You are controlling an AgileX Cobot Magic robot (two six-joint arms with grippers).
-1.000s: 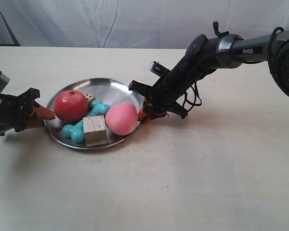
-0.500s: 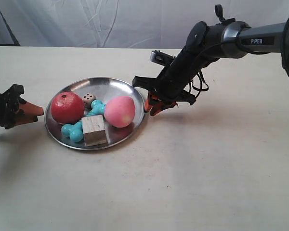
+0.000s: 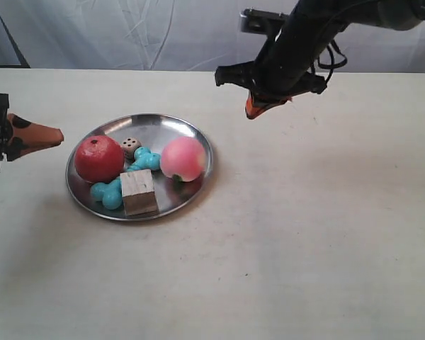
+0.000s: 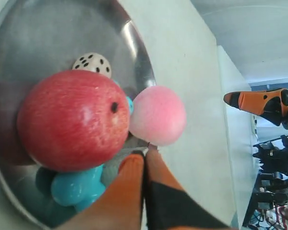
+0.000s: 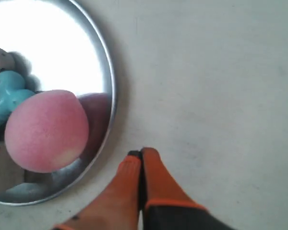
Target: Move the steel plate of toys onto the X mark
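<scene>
The steel plate point(image 3: 163, 125) rests flat on the table, holding the red apple point(image 3: 98, 158), pink peach point(image 3: 183, 159), turquoise bone point(image 3: 113, 193), wooden cube point(image 3: 139, 192) and die point(image 3: 130, 146). My left gripper point(image 3: 57, 134) is shut and empty, hovering just off the plate's rim on the apple side; its wrist view shows its tips point(image 4: 145, 152) near the apple point(image 4: 72, 120) and peach point(image 4: 157, 115). My right gripper point(image 3: 250, 112) is shut and empty, raised well clear beyond the peach side point(image 5: 141, 153). No X mark shows in any view.
Bare cream tabletop point(image 3: 304, 234) surrounds the plate. A white cloth backdrop point(image 3: 163, 35) hangs behind the table's far edge. The right arm point(image 3: 304, 42) reaches in from the upper right of the exterior view.
Both grippers have pulled away from the plate's rim: the right one rose up and back, the left one rose almost straight up. The peach rolled slightly; the plate stays on the table.
</scene>
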